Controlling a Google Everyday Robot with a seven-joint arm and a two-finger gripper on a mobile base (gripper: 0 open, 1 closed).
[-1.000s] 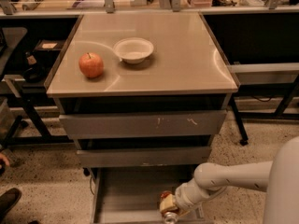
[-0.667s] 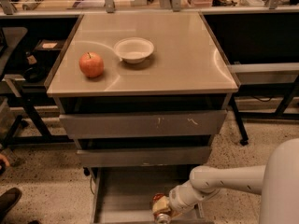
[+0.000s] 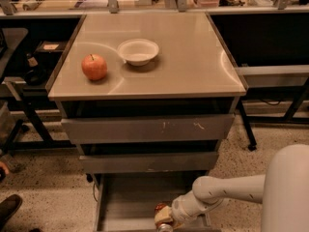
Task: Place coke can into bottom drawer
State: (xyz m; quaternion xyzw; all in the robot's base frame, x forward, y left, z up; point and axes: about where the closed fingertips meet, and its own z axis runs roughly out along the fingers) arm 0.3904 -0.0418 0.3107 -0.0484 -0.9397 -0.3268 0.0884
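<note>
**Hazard notes: release stage**

1. The coke can [image 3: 160, 209] is over the front right part of the bottom drawer [image 3: 128, 204], which stands pulled open. Only the red top and one silver end of the can are visible. Contact between the can and the drawer floor cannot be confirmed.
2. The gripper [image 3: 164, 218] is still moving, low inside the bottom drawer. The jaws appear closed around the middle of the can.
3. Probable fault: release above the drawer floor, or with the can tilted. The can may tip and roll toward the drawer's front edge, which lies out of view.
4. Probable fault: the arm [image 3: 227, 190] enters from the right of the bottom drawer. A sideways withdrawal may drag the can or strike the drawer's right wall.
5. The middle drawer front [image 3: 149, 162] is directly above the bottom drawer. A steep lift may catch it.
6. The apple [image 3: 94, 67] and bowl [image 3: 138, 51] rest on the surface [image 3: 193, 57], well above the bottom drawer, and are not at risk.
</note>
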